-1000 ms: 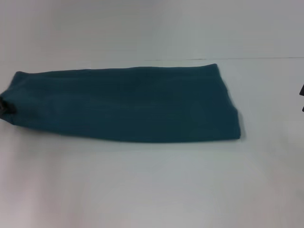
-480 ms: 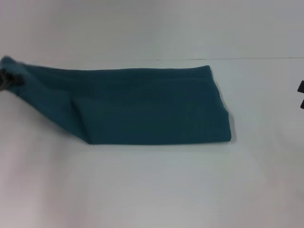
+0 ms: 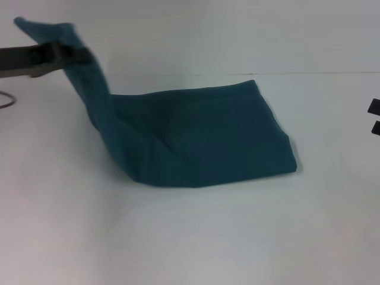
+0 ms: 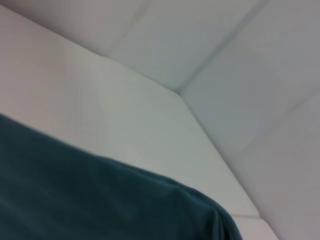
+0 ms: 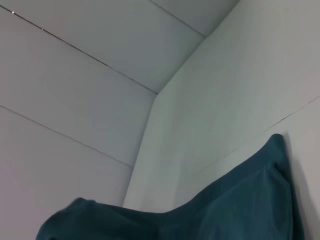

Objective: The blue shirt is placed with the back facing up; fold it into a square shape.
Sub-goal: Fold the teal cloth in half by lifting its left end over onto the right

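I see my left tool (image 3: 71, 53) clamped on one end of the blue shirt (image 3: 202, 142), holding it above the counter (image 3: 190, 237) while the rest lies folded there.

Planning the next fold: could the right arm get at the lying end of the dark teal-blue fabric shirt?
Probably yes: the dark teal-blue fabric shirt's right end lies flat with bare white table between it and the right gripper.

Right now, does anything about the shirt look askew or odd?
Yes. The left end effector holds the blue shirt by its left end, high off the table, so that end hangs in creases while the right part lies flat.
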Available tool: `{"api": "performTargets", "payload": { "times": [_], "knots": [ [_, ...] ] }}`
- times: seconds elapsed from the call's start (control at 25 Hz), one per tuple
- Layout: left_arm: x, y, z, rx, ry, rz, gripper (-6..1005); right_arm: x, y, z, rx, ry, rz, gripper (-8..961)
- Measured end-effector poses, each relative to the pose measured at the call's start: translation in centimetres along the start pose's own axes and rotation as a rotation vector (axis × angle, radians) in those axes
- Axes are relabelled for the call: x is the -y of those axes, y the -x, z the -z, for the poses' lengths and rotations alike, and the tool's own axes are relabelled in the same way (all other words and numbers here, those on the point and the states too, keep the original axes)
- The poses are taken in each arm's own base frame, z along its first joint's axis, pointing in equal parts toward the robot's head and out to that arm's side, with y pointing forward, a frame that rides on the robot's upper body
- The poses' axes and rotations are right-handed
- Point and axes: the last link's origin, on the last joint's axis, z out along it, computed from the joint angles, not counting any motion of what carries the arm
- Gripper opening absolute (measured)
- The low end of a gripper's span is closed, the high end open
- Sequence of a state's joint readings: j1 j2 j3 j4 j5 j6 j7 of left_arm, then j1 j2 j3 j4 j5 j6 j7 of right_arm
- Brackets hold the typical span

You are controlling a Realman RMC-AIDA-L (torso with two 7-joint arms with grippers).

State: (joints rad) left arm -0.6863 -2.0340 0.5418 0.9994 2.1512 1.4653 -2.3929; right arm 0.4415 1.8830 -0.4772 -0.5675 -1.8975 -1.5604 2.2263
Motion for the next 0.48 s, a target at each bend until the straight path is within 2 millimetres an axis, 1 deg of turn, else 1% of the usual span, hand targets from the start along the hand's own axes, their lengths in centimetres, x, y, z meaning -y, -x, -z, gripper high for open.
{"api": "performTargets", "payload": {
  "times": [0.04,0.08,0.28,0.32,0.36,0.48],
  "knots": [
    [-0.7,-0.1,-0.8,0.014,0.014,-0.019,13,0.0,0.0,0.0,0.001,-0.001,-0.001,928],
    [-0.7,-0.1,-0.8,0.014,0.014,-0.019,13,0.0,0.0,0.0,0.001,-0.001,-0.001,928],
    [-4.4,-0.4,-4.8,0.103,0.084,-0.124,14,0.0,-0.1,-0.1,-0.005,-0.003,-0.003,928],
    [-5.5,-0.2,-6.0,0.128,0.097,-0.154,14,0.0,-0.1,-0.2,-0.006,-0.003,-0.004,928],
    [-5.5,-0.2,-6.0,0.128,0.097,-0.154,14,0.0,-0.1,-0.2,-0.006,-0.003,-0.004,928],
    [-6.7,-0.1,-7.5,0.136,0.105,-0.183,14,0.0,-0.1,-0.2,-0.007,-0.001,-0.004,928]
  ]
}}
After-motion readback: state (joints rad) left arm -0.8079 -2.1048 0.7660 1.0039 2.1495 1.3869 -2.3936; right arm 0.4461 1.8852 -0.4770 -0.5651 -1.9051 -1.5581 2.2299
